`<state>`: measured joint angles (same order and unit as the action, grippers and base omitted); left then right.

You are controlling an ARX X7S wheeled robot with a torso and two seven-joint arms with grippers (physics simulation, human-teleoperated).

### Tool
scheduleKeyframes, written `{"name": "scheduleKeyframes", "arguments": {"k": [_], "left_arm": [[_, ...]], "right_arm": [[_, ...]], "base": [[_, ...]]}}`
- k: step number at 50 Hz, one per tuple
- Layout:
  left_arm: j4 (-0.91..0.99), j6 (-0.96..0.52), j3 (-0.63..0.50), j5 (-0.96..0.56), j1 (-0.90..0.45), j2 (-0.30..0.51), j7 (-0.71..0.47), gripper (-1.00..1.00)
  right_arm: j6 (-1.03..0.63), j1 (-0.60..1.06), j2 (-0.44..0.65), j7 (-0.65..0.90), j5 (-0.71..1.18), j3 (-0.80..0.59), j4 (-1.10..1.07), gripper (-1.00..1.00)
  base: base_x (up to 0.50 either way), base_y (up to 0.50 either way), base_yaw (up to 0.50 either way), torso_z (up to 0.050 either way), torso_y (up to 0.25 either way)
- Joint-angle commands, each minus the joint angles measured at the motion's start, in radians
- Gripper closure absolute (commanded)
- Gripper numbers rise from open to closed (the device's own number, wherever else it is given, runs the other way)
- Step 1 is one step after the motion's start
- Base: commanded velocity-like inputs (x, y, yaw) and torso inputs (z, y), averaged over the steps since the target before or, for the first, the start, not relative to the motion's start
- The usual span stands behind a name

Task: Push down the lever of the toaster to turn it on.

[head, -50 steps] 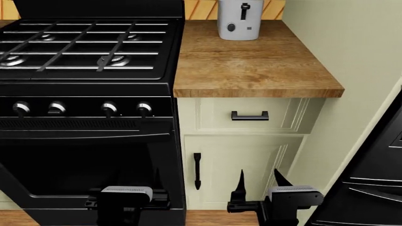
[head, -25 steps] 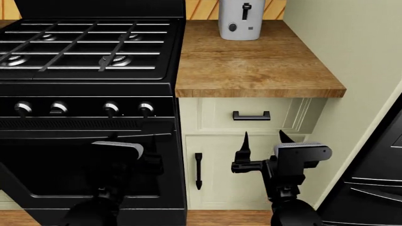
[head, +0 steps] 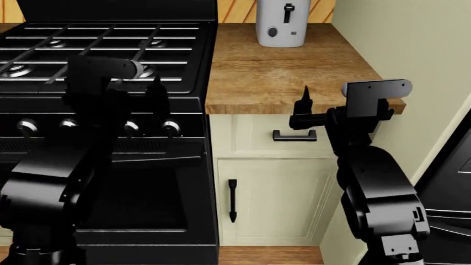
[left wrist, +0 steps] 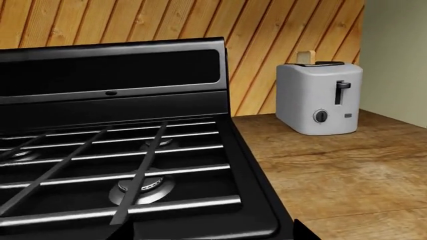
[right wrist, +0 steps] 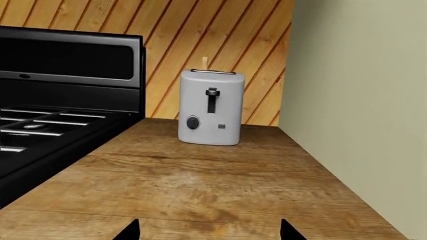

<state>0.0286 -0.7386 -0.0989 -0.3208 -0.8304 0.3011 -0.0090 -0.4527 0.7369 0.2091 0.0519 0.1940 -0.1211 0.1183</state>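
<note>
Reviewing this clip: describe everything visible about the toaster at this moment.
The toaster is a light grey, rounded box standing upright at the back of the wooden counter, close to the slatted wood wall. Its black lever sits at the top of a vertical slot, a round dark knob below. Something tan pokes from a top slot. Neither pincer touches it.

Bare wooden countertop [right wrist: 200, 185] runs unobstructed from its front edge to the toaster [right wrist: 210, 107] at the back. The stove [left wrist: 120, 165] bounds this lane on the left, the pale wall [right wrist: 360, 100] on the right.
</note>
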Motion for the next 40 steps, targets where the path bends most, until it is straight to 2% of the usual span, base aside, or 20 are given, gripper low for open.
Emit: {"name": "scheduleKeyframes", "arguments": {"k": [1, 7, 40], "left_arm": [[-0.177, 0.012, -0.012, 0.024, -0.172, 0.002, 0.008, -1.00], [-0.157, 0.004, -0.004, 0.015, -0.157, 0.007, 0.007, -1.00], [-0.083, -0.035, -0.014, -0.007, -0.139, 0.020, 0.001, -1.00]], "right_arm": [[-0.011, 0.150, 0.018, -0.027, -0.002, -0.006, 0.131, -1.00], [-0.025, 0.146, 0.021, -0.025, -0.005, -0.016, 0.122, -1.00], [-0.016, 0.140, 0.017, -0.018, 0.000, -0.040, 0.130, -1.00]], "base": [[0.00, 0.00, 0.00, 0.000, 0.000], [0.07, 0.00, 0.00, 0.000, 0.000], [0.26, 0.00, 0.00, 0.000, 0.000]]}}
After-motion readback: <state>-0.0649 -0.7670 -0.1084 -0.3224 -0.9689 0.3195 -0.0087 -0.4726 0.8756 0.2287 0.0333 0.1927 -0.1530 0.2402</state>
